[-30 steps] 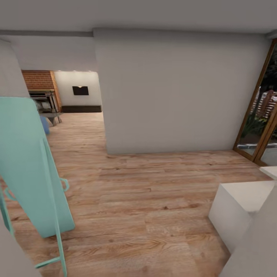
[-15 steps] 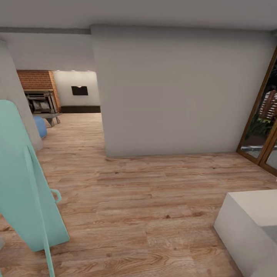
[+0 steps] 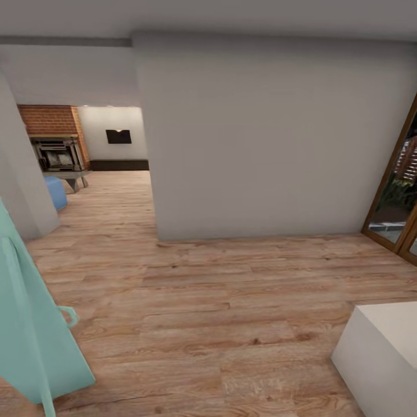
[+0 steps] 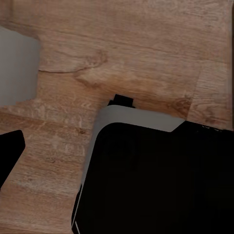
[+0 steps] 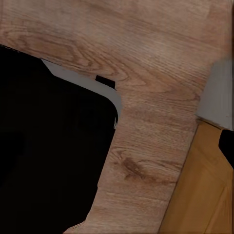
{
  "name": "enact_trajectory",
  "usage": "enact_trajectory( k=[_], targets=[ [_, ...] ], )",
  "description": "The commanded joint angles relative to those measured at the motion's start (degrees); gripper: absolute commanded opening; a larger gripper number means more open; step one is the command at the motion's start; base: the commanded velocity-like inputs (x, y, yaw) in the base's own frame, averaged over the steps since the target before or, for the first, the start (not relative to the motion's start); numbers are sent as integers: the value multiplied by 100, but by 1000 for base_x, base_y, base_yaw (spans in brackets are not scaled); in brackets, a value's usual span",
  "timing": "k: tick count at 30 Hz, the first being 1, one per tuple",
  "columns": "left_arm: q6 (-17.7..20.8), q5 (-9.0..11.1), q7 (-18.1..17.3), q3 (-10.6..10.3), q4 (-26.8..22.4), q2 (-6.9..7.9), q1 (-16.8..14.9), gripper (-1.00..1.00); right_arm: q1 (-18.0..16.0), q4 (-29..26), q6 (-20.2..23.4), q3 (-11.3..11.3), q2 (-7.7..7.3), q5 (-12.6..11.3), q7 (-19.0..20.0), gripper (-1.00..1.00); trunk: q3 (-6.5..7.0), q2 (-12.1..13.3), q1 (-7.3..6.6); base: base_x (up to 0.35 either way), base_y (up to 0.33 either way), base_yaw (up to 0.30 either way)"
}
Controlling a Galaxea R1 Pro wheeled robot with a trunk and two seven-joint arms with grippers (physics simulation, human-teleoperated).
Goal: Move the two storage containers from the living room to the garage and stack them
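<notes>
Still on the approach leg, by the look of it: rolling over light wood-plank flooring (image 3: 220, 313) toward the living room (image 3: 110, 150), glimpsed through the opening left of a broad pale grey wall block (image 3: 272, 139). Recognisable there by the red brick fireplace (image 3: 52, 136), the small black wall TV (image 3: 118, 136) and a rounded blue seat (image 3: 56, 191) beside the hearth. No red-orange storage containers visible from here; presumably somewhere deeper in that room, out of sight.

Next move, as a judgement: steer left around the corner of the wall block and through the opening, then search the room for the containers before any reaching.

Close on the left, a tall mint-green slanted panel with a thin frame (image 3: 32, 324), standing right at the edge of the path and likely to be clipped on a tight turn. At lower right, a white box-shaped block (image 3: 379, 353); further right, an orange-wood glazed door (image 3: 397, 197).

Wrist views: dark robot body over wood planks. Cannot tell whether either hand is spread or pressed together.
</notes>
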Motion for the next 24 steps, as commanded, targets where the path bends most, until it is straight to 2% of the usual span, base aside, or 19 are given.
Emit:
enact_trajectory(
  k=[1, 24],
  targets=[
    [-20, 24, 10, 11, 4, -2, -4, 100, -8, 17, -20, 47, 2, 17, -38, 100, -8, -5, 4, 322, 0, 0],
    [-20, 24, 10, 11, 4, -2, -4, 100, -8, 17, -20, 51, 2, 20, -38, 100, -8, -5, 4, 321, 0, 0]
  ],
)
